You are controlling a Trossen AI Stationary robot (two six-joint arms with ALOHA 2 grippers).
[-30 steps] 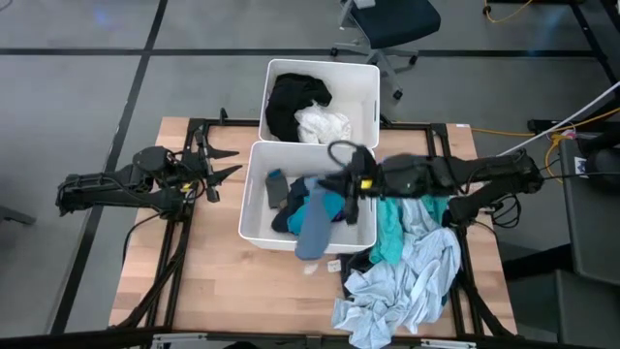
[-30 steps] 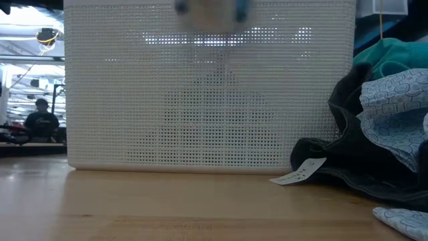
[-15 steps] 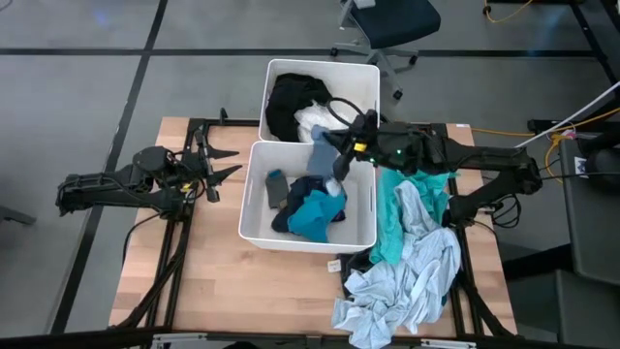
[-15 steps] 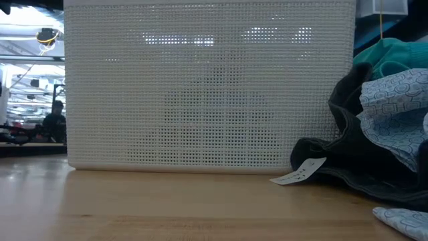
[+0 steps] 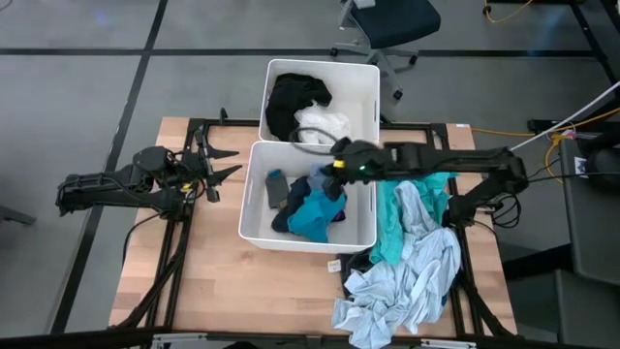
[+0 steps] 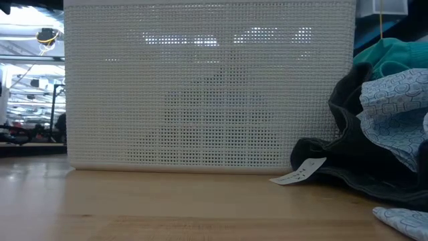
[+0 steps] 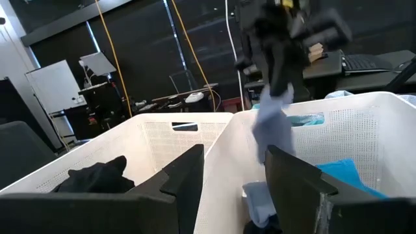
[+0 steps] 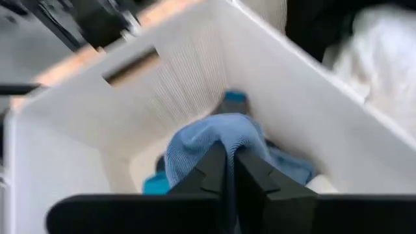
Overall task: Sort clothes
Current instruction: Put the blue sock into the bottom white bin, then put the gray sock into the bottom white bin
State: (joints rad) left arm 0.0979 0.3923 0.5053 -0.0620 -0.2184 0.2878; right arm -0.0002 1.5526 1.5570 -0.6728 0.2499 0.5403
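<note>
My right gripper [image 5: 336,167] reaches in from the table's right and hovers over the far part of the near white bin [image 5: 254,208]. It is shut on a grey-blue piece of clothing [image 7: 268,127], which hangs into that bin. Teal and navy clothes [image 5: 312,208] lie in the near bin. Black and white clothes [image 5: 302,109] lie in the far bin [image 5: 372,85]. A pile of teal and light blue clothes [image 5: 412,262] lies on the table at the right. My left gripper [image 5: 235,162] waits open, left of the bins, holding nothing. My right gripper pinches the grey-blue piece by its upper end [image 8: 207,138] between its two fingers. The fingers slant down from the table's right. The cloth bunches in front of the fingers and hangs slack below them inside the near bin; whether its lower end rests on the clothes there, I cannot tell.
The two bins stand end to end in the table's middle, the near one's perforated wall [image 6: 207,87] filling the low view. A paper tag [image 6: 299,174] lies by the dark cloth at the pile's foot. Bare wood [image 5: 208,281] lies at the near left.
My right gripper has carried the grey-blue piece from over the near bin's near edge toward the far edge. It then came back a little toward the left, sank and tipped downward. The cloth, earlier hanging high over the bin, now hangs lower inside it.
</note>
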